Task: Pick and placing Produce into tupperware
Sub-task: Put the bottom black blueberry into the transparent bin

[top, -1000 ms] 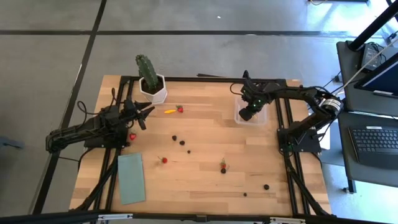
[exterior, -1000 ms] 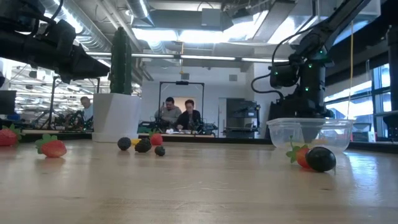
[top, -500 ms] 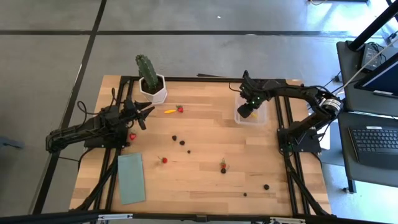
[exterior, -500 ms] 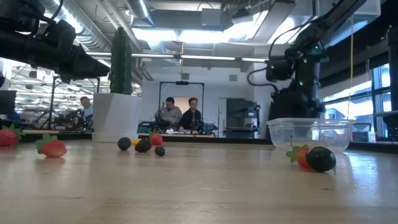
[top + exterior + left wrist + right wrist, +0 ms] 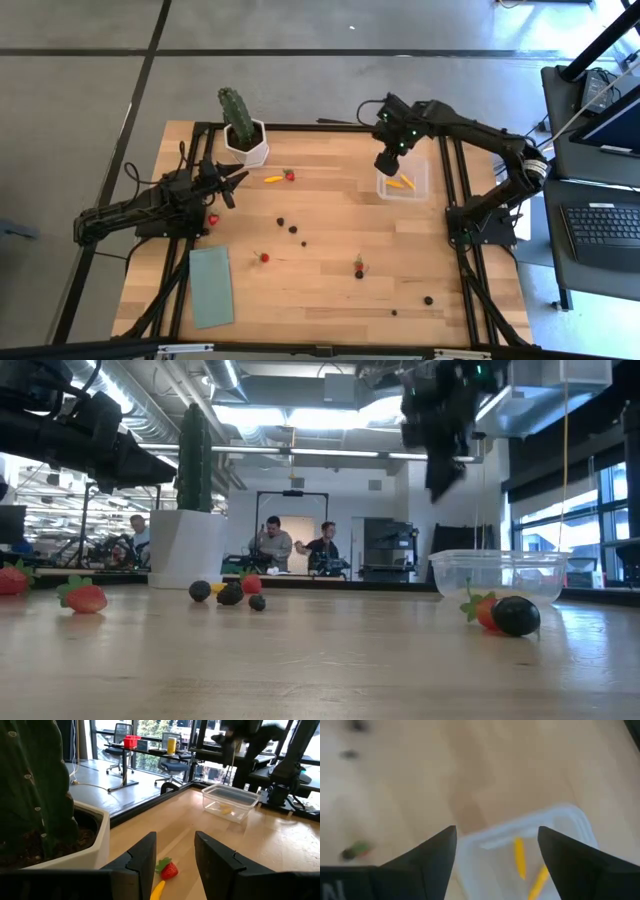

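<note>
1. While the right gripper (image 5: 386, 160) hangs spread and empty over the tub's (image 5: 421, 186) cactus-side (image 5: 233, 108) rim, two yellow sticks (image 5: 401, 182) lie inside, close together at an angle.
2. Beside the cactus, the left gripper (image 5: 234, 182) waits, fingers apart, holding nothing.

The dark six-joint right arm reached in from the counter's right edge, its right gripper (image 5: 387, 160) raised high, empty, fingers (image 5: 427, 857) spread wide apart. The dark left arm lay low along the left side, its left gripper (image 5: 235, 181) partly parted, fingers (image 5: 145, 860) empty.
</note>
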